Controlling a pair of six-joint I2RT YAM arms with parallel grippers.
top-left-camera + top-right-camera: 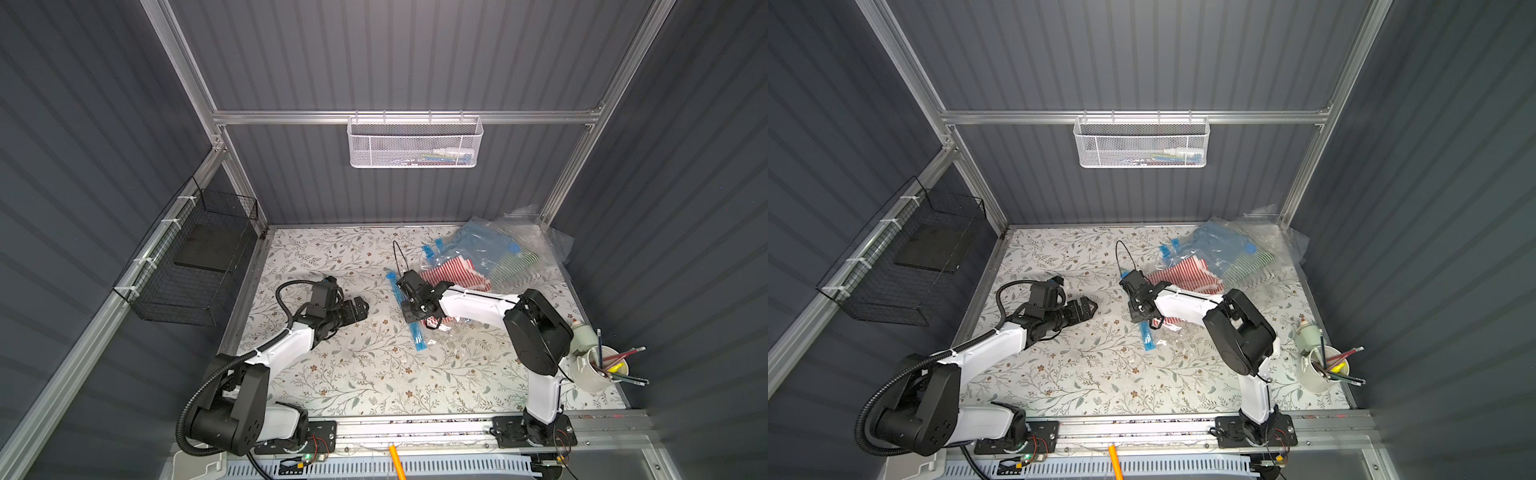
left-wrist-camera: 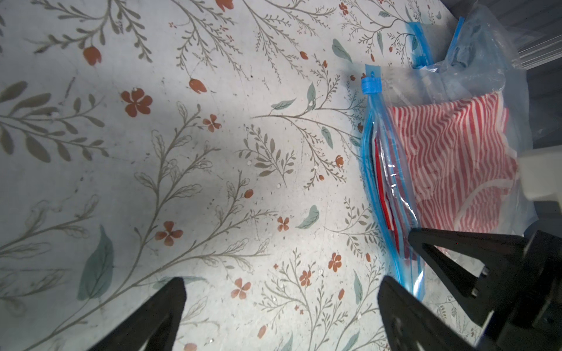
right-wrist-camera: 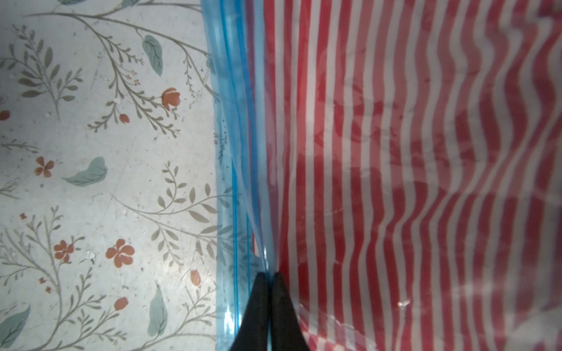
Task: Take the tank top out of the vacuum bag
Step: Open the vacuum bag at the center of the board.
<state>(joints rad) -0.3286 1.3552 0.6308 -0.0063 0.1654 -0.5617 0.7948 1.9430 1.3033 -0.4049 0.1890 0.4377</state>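
Red-and-white striped cloth, the tank top [image 3: 395, 152], lies wholly inside the clear vacuum bag [image 2: 392, 188], which rests on the flowered surface [image 1: 374, 374], right of centre. The right tool [image 3: 269, 281] is closed, pinching the bag's blue zip edge [image 3: 234, 121]. The left tool [image 2: 282, 284] stands wide open, holding nothing, just beside that edge. Judgement: early stage; the mouth is not shown fully open, and the garment is not yet gripped or withdrawn.
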